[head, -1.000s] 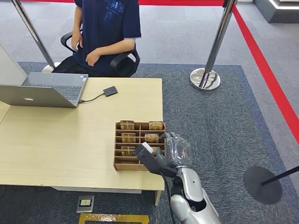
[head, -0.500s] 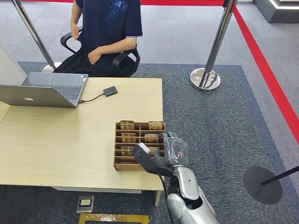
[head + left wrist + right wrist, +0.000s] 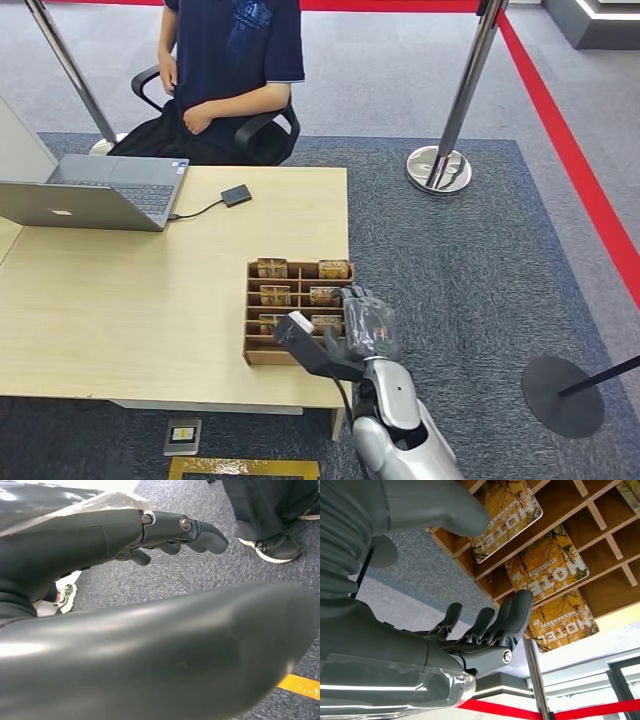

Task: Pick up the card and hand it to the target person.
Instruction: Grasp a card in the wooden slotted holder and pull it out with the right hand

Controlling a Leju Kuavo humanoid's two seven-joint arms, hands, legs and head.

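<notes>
reading from the far left, a laptop (image 3: 90,192) sits open on the wooden table (image 3: 151,300), a cable running from it to a small dark device (image 3: 236,195), and the person (image 3: 226,70) who is likely to receive the card waits seated in an office chair at the table's far side. toward the table's near right corner stands a wooden card rack (image 3: 260,350), its slots holding several yellow hotel cards; the near-right card (image 3: 327,323) lies closest to the reaching arm. the right hand (image 3: 355,330) hovers over the rack's near right part, fingers (image 3: 501,625) loosely spread and gently curled, thumb apart, gripping nothing and, as far as the wrist view shows, touching no card. the left hand (image 3: 113,535) hangs low over grey carpet, fingers extended and holding nothing. judging by this, the task is barely begun: no card is picked yet, so grasping, lifting and the whole handover across the table remain.
</notes>
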